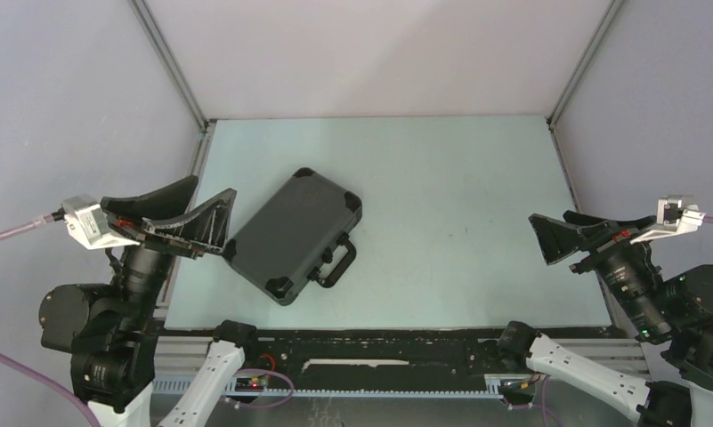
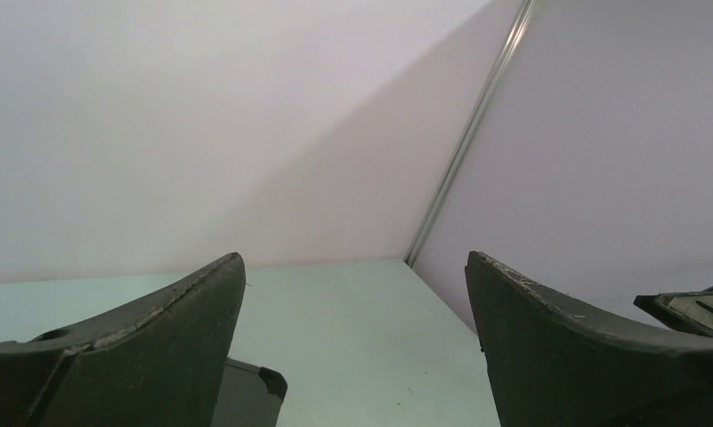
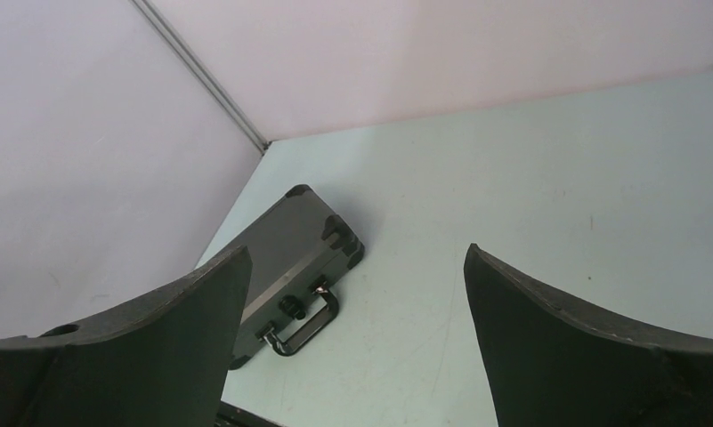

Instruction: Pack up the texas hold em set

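The black briefcase [image 1: 295,233] lies closed and flat on the pale green table, left of centre, turned at an angle, its handle [image 1: 337,264] towards the near right. It also shows in the right wrist view [image 3: 286,258], and one corner in the left wrist view [image 2: 250,391]. Chips, card decks, discs and marker are out of view. My left gripper [image 1: 217,222] is open and empty, raised just left of the case. My right gripper [image 1: 548,238] is open and empty, raised near the table's right edge, far from the case.
Grey walls enclose the table [image 1: 441,187] at the back and both sides, with metal corner posts [image 1: 170,62]. A black rail [image 1: 379,342] with cables runs along the near edge between the arm bases.
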You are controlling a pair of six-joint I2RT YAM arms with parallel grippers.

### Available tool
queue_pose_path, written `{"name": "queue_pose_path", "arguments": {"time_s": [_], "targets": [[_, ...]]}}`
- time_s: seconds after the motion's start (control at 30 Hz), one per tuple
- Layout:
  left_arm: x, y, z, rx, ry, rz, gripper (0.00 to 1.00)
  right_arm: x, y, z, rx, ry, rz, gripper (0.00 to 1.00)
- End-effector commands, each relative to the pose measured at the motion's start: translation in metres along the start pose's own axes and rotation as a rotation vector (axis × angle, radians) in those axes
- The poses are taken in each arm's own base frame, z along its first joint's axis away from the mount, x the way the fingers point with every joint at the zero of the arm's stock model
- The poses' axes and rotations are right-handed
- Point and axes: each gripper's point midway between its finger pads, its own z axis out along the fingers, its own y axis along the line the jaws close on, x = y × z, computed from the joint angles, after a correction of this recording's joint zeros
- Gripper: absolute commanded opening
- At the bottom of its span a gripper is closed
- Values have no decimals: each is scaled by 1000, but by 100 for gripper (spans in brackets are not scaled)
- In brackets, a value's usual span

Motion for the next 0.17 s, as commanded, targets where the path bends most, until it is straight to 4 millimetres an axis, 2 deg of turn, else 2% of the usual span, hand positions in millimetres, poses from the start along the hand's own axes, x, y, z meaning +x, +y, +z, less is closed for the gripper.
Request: {"name": "queue_pose_path", "arguments": {"time_s": [0.0,0.13], "targets": [[-8,-5,3,24,-36,-21,100,-12,-2,2,23,-40,-24,100],[-3,-3,4,20,-25,-22,100,-7,-6,5,52,-24,-36,100]]}}
